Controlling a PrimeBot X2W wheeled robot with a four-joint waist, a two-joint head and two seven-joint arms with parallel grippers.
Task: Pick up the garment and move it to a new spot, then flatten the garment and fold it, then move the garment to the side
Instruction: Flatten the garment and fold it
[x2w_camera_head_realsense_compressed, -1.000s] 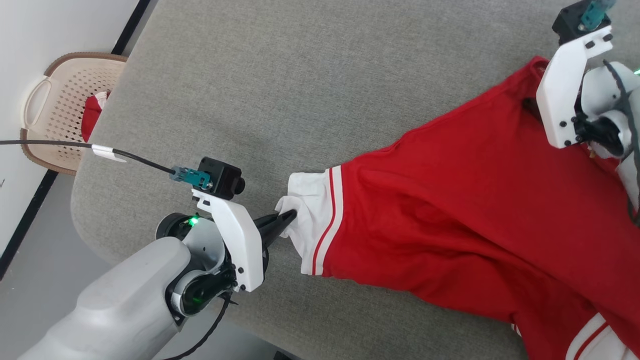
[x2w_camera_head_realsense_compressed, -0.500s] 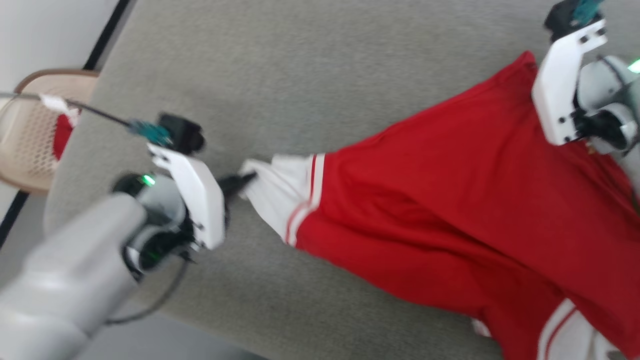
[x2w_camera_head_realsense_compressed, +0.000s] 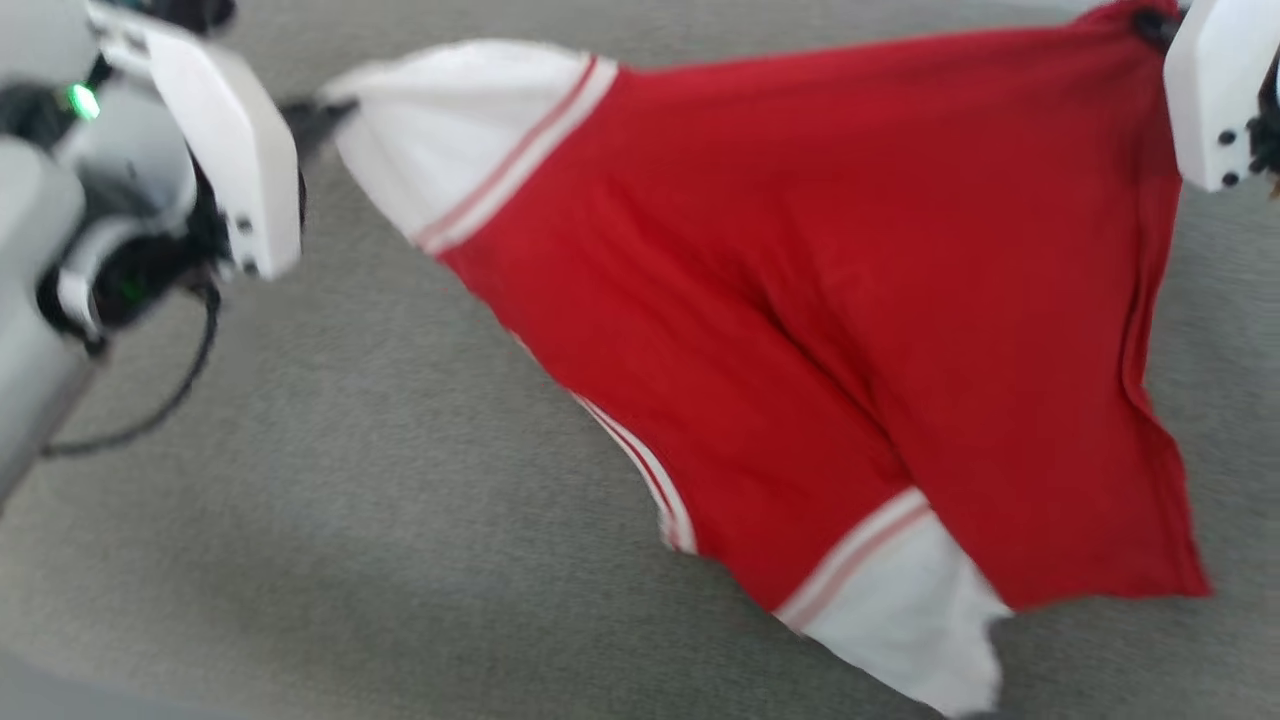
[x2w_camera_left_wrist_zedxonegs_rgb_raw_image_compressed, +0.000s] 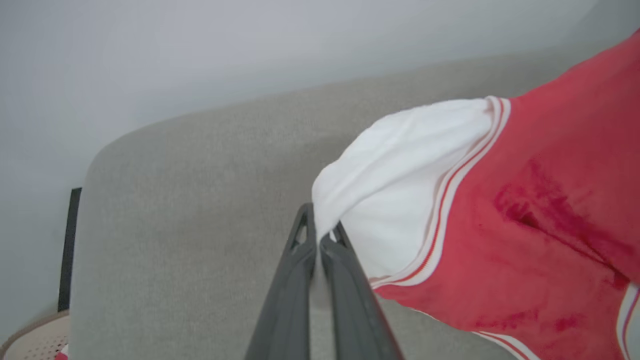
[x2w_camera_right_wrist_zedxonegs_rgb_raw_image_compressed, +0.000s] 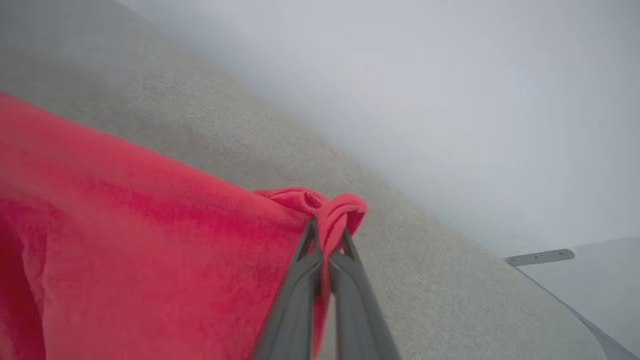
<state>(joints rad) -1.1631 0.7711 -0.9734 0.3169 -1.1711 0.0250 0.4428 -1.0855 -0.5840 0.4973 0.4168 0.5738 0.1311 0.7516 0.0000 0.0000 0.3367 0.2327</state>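
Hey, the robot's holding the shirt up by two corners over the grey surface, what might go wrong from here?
1. The left fingers pinch only the very tip of the white sleeve; the weight of the shirt may pull it free.
2. The right fingers grip a small bunched fold of red hem, which might slip too.
3. The other sleeve hangs low and loose, so it may land tucked under on the grey surface.

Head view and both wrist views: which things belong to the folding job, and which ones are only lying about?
Belongs to the job:
- garment, held spread above the grey surface
- left tool, shut on its white sleeve
- right tool, shut on a red edge

Just lying about:
- beige basket, at the frame corner
- grey plate
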